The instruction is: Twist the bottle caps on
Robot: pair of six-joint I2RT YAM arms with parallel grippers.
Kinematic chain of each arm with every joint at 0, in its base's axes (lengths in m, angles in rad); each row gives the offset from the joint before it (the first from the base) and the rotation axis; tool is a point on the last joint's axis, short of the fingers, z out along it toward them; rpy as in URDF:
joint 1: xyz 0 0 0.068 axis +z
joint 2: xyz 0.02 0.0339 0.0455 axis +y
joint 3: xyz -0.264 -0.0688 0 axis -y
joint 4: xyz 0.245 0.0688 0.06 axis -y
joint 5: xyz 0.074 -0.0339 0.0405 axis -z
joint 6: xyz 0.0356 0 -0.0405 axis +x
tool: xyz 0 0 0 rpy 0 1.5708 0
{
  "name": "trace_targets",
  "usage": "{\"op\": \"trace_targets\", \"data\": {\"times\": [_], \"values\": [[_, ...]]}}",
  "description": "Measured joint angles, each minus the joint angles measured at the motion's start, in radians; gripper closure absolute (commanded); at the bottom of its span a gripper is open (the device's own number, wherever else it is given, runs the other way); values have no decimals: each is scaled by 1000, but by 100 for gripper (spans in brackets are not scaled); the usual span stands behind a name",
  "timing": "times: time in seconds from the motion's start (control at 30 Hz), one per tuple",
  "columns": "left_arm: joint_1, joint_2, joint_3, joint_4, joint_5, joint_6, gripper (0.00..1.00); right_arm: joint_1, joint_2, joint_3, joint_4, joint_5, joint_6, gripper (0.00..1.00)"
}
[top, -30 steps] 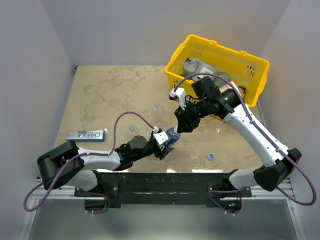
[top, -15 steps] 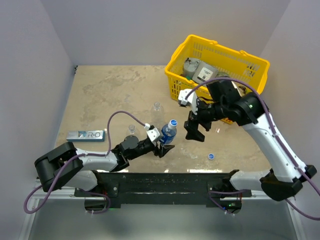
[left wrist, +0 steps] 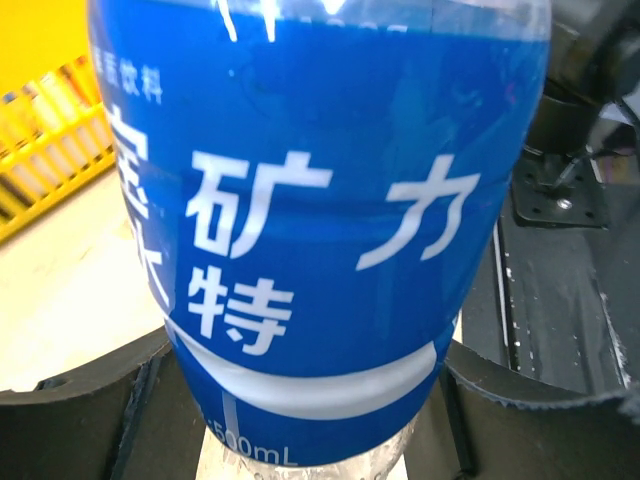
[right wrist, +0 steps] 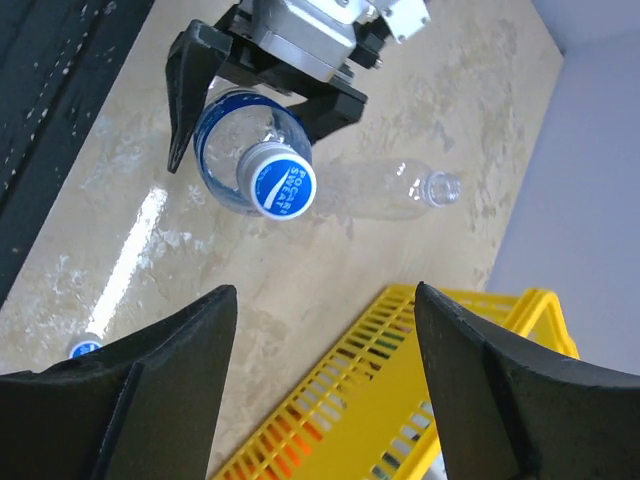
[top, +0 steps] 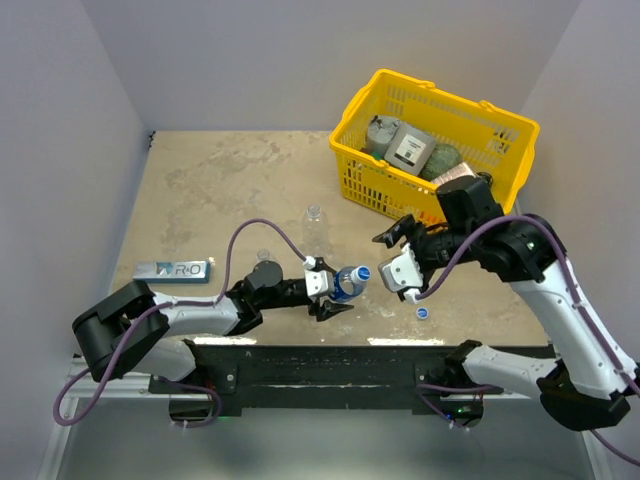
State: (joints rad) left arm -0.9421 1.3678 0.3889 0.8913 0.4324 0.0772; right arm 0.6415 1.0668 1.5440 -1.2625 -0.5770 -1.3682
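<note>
The labelled bottle (top: 346, 283) is clear plastic wrapped in a dark blue label with white characters. It carries a round white cap (top: 363, 272) with a blue printed top on its neck. It sits near the front middle of the worktop (top: 220, 190), leaning with its capped end toward the right arm. The left fingers (right wrist: 186, 85) are clamped on its body, one black pad on each side. The right fingers (right wrist: 165, 395) stand wide apart with nothing between them, near the capped end but clear of it. A loose cap (top: 423, 312), tiny and blue, lies on the worktop just beside the right arm's wrist, toward the front edge. Two unlabelled bottles stand open-mouthed behind the held one. One (top: 314, 216) is further back, and the other (top: 264, 258) is close beside the left arm's cable. A flat blue-and-white packet (top: 174, 270) lies well apart at the left. A yellow basket (top: 365, 185) holding grey cans (top: 381, 133) sits at the back right, behind the right arm.
</note>
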Motion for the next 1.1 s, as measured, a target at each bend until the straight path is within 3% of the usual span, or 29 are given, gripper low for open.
{"op": "trace_targets", "data": {"times": [0.17,0.4,0.9,1.1], "values": [[6,5,36,-61,66,63,100,0,79,0,-50,-66,-244,37],[10,5,47,-119,89,92,100,29,29,-69,-66,-98,-392,41],[19,24,76,-151,95,112,100,85,19,-113,-81,-95,-444,39],[19,24,79,-159,96,126,100,99,26,-154,-80,-74,-465,44]]}}
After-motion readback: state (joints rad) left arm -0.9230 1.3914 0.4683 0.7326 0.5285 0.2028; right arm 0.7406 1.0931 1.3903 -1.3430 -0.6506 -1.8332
